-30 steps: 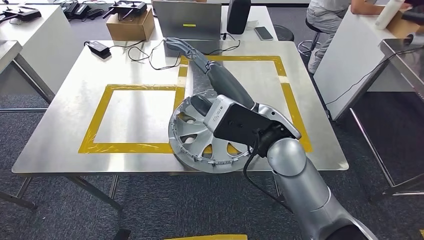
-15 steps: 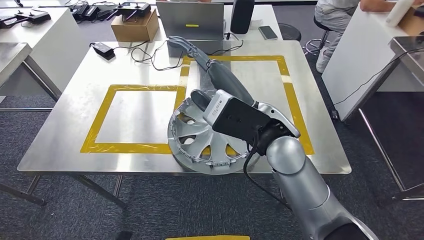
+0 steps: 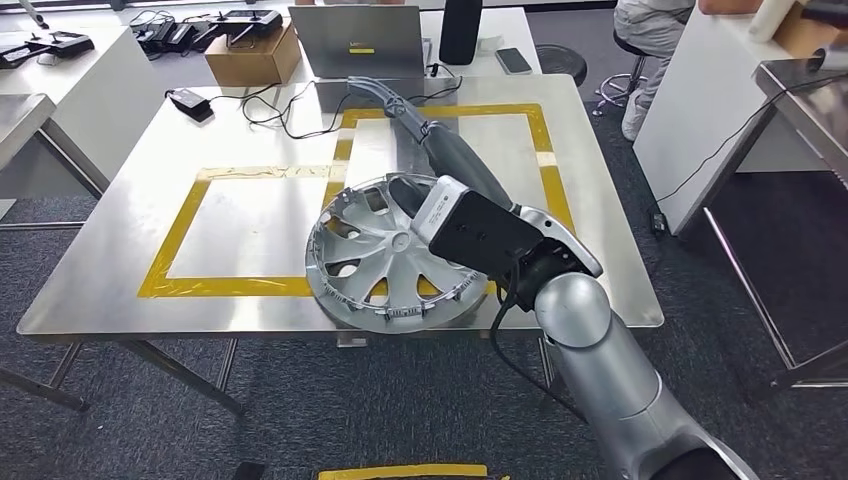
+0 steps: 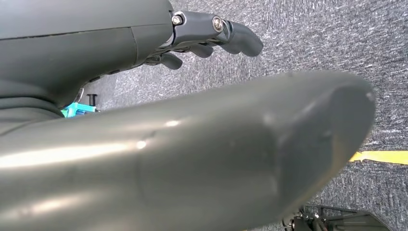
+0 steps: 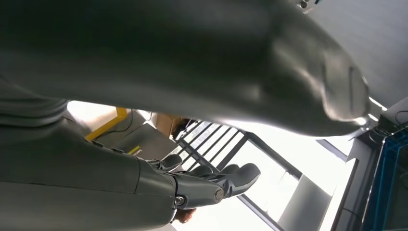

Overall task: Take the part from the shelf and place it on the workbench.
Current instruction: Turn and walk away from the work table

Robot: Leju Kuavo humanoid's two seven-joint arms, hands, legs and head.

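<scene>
The right hand [image 3: 420, 205] is reaching out over the workbench [image 3: 200, 150]. Its thumb [image 3: 403, 193] is lying over the far rim of the silver wheel cover [image 3: 365, 260]. The cover is sitting right under the fingers, on the near edge of the bench, partly over the yellow tape [image 3: 230, 287]. In the wrist view, the fingers [image 5: 226, 185] are bending a little, with a gap to the thumb – I cannot tell if they are gripping the cover. Far past the fingertips, a laptop [image 3: 365, 40] and a brown box [image 3: 250, 60] are sitting. The left hand [image 4: 144, 120] is hanging over grey carpet – its fingers [image 4: 235, 36] are loose, apart from the thumb, holding nothing.
</scene>
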